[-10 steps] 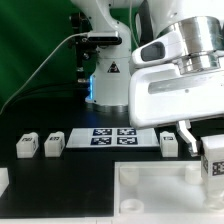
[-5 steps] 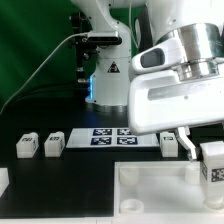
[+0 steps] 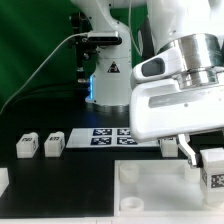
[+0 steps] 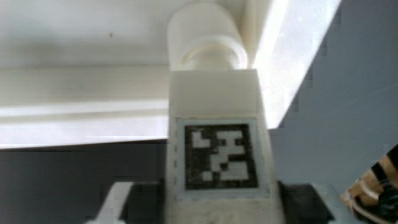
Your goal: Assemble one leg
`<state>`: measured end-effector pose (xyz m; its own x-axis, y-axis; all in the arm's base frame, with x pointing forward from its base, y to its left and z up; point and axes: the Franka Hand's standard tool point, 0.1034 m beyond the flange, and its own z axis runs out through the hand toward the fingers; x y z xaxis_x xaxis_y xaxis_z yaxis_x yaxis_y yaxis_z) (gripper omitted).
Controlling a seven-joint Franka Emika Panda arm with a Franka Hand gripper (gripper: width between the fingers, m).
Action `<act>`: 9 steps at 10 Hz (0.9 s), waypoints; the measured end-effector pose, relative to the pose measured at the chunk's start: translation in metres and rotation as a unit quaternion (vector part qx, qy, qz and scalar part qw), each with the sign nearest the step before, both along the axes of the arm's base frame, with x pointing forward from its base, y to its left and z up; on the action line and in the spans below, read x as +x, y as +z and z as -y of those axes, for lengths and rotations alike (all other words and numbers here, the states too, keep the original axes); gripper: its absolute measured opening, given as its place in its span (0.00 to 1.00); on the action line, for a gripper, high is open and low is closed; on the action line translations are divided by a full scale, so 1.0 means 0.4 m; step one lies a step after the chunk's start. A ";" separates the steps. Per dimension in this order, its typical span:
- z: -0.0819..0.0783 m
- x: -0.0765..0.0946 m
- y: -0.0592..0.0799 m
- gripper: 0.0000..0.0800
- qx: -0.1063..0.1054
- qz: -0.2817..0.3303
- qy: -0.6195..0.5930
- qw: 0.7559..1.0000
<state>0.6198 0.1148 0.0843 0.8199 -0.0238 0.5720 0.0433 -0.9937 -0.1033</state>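
Note:
My gripper (image 3: 207,158) is shut on a white leg (image 3: 213,168) with a black-and-white marker, at the exterior view's right, just above the near right corner of the large white tray-like piece (image 3: 150,185). In the wrist view the leg (image 4: 217,130) stands between the dark fingers (image 4: 151,205), its rounded tip close over the tray piece's rim (image 4: 71,95); whether it touches I cannot tell. Three more legs lie on the black table: two at the left (image 3: 26,146) (image 3: 54,143) and one behind the gripper (image 3: 169,145).
The marker board (image 3: 112,137) lies in the middle behind the tray piece. The robot base (image 3: 108,80) and cables stand at the back. A white block (image 3: 3,180) sits at the left edge.
The gripper with the leg has come down toward the tray piece's near right corner. The other legs have not moved.

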 end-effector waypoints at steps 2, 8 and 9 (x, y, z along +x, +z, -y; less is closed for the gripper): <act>-0.004 -0.005 -0.001 0.37 -0.004 0.010 -0.026 1.000; -0.008 0.004 0.001 0.37 -0.015 -0.006 -0.059 0.998; -0.007 0.003 0.001 0.37 -0.015 -0.006 -0.060 0.998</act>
